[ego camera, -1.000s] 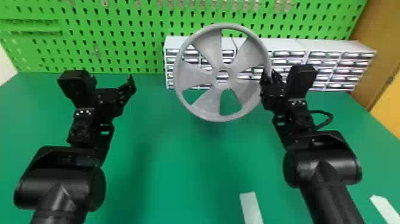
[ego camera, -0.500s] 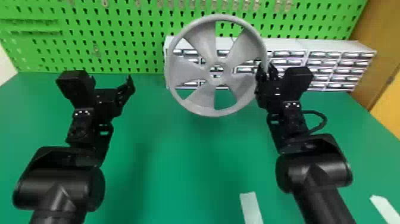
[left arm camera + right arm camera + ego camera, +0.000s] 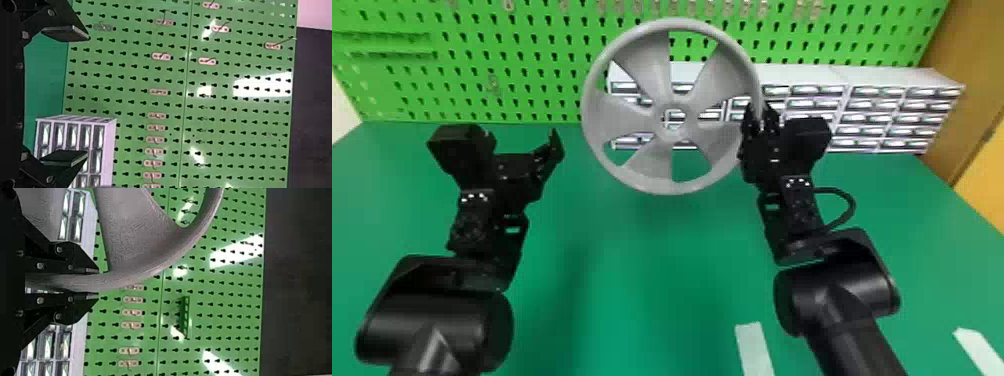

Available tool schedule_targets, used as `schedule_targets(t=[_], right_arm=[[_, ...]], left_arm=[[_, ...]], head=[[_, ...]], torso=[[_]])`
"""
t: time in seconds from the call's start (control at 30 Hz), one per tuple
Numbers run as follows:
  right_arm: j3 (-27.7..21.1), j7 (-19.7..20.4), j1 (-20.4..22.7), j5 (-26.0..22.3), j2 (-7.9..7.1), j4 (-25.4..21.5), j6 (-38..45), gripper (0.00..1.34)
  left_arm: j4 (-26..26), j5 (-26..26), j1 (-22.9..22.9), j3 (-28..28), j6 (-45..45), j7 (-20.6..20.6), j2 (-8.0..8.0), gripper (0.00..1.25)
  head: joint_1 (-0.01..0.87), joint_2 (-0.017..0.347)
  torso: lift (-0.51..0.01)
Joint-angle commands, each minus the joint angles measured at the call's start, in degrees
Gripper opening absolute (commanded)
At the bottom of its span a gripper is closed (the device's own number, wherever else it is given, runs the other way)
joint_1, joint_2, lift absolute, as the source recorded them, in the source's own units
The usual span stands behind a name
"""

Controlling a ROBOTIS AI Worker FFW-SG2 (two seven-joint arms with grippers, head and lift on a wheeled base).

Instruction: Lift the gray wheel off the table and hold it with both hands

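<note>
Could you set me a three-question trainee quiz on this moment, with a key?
1. Which has its fingers closed on the gray wheel?
A) left gripper
B) right gripper
C) both grippers
2. True or false: the left gripper is open and apart from the wheel.
3. Fill in: the drawer units stand in front of a ____ pegboard.

Key: 1. B, the right gripper; 2. true; 3. green

I am facing a green pegboard (image 3: 532, 37) that is rising behind a green tabletop (image 3: 652, 300). Metal hooks (image 3: 161, 56) are dotting the board, and light patches (image 3: 262, 84) are gleaming on it. White drawers (image 3: 887, 77) are standing in front. Pale strips (image 3: 754, 345) are lying on the tabletop, and a brown panel (image 3: 967, 100) is rising to my right.
</note>
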State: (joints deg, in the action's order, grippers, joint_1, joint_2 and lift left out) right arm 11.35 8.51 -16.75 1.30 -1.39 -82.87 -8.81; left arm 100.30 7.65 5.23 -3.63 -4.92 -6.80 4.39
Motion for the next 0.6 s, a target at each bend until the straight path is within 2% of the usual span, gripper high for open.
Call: schedule_targets(t=[0.0, 0.13, 0.3, 0.47, 0.57], right_arm=[[0.42, 0.19, -0.04, 0.28, -0.1, -0.01, 0.03, 0.31], [0.51, 0.81, -0.3, 0.54, -0.28, -0.01, 0.11, 0.31], [0.69, 1.25, -0.57, 0.72, -0.54, -0.01, 0.38, 0.31], [0.78, 1.69, -0.57, 0.72, -0.63, -0.01, 0.46, 0.31], [1.04, 1.77, -0.66, 0.72, -0.72, -0.01, 0.46, 0.31]], left_arm=[[2.54, 0.88, -1.62, -2.08, -0.53, -2.34, 0.0, 1.02], [5.08, 1.49, -3.65, -4.72, -0.53, -4.89, 0.0, 1.02], [7.63, 2.46, -5.67, -6.91, -0.44, -5.33, 0.18, 1.02], [7.9, 3.6, -6.46, -8.5, 1.14, -6.56, 0.26, 1.02], [7.63, 3.78, -6.72, -9.73, 1.93, -9.64, 0.62, 1.02]], head=[[0.711, 0.015], [0.711, 0.015], [0.711, 0.015], [0.711, 0.015], [0.711, 0.015]], torso=[[-0.098], [-0.098], [-0.098], [-0.098], [-0.098]])
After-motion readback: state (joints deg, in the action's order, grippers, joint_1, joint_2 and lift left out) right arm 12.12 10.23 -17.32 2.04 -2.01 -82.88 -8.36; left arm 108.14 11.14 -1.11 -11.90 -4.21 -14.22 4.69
